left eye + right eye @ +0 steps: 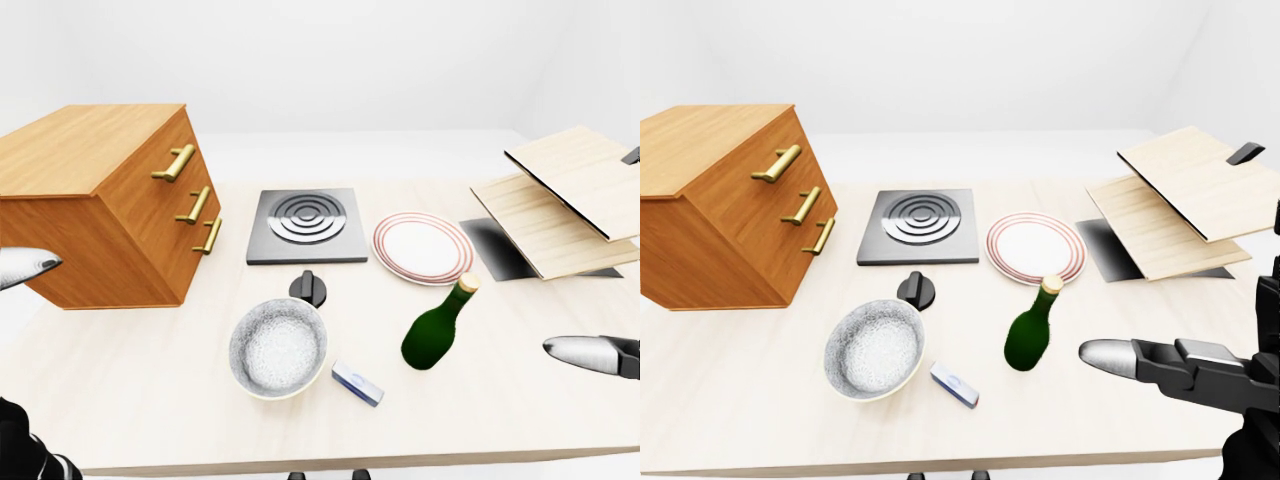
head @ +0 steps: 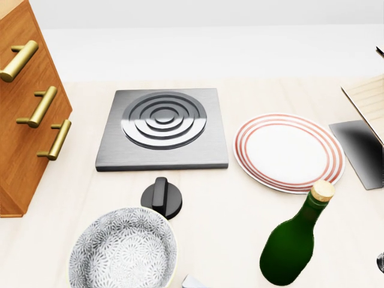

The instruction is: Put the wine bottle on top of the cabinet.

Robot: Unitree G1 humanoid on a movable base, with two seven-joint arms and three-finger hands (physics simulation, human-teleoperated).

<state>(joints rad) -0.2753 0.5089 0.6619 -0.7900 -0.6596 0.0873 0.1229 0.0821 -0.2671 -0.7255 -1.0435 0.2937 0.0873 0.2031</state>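
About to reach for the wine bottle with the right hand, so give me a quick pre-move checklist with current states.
1. Wine bottle upright on the table, untouched: ok.
2. Right hand beside the bottle, apart from it, holding nothing: ok.
3. Right hand fingers open enough for the bottle: cannot tell; only one fingertip shows.
4. Gap between right hand and bottle free of objects: ok.
5. Cabinet top bare: ok.
6. Left hand away from the bottle, at the left edge of the left-eye view: ok.

The pale wooden worktop (image 1: 150, 380) carries one brown three-drawer wooden cabinet (image 1: 100, 200), one dark-green corked wine bottle (image 1: 437, 327), one grey patterned bowl (image 1: 277, 347), one red-ringed white plate (image 1: 423, 247), one grey square hob (image 1: 305, 225), one black round knob (image 1: 309, 288), one small blue-and-white box (image 1: 357, 384) and two light wooden boards (image 1: 560, 205).
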